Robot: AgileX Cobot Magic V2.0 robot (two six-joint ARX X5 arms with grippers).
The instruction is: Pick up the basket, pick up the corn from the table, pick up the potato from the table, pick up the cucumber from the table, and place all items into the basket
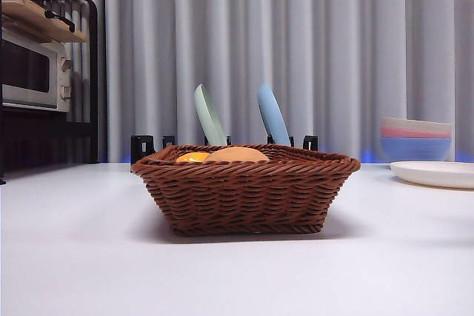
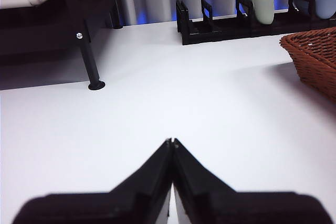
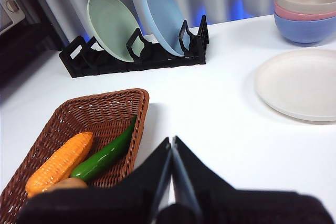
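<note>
A white bench [image 1: 74, 257] fills the foreground. The left claw [image 2: 171, 141] hangs above bare bench with its jaws pressed together, holding nothing, the basket's corner off to one side. The right claw [image 3: 171, 139], jaws likewise together and empty, hangs high above the bench, well clear of the basket. The brown wicker basket [image 1: 244, 190] sits on the middle of the bench. Inside it lie the orange corn [image 3: 60, 162], the green cucumber [image 3: 105, 156] alongside it, and the tan potato [image 3: 65, 184] at one end. Behind stands a black rack [image 3: 131, 59] holding a green plate [image 3: 111, 24] and a blue plate [image 3: 164, 17], with stacked bowls [image 3: 304, 9] and a flat white plate [image 3: 299, 82] nearby.
</note>
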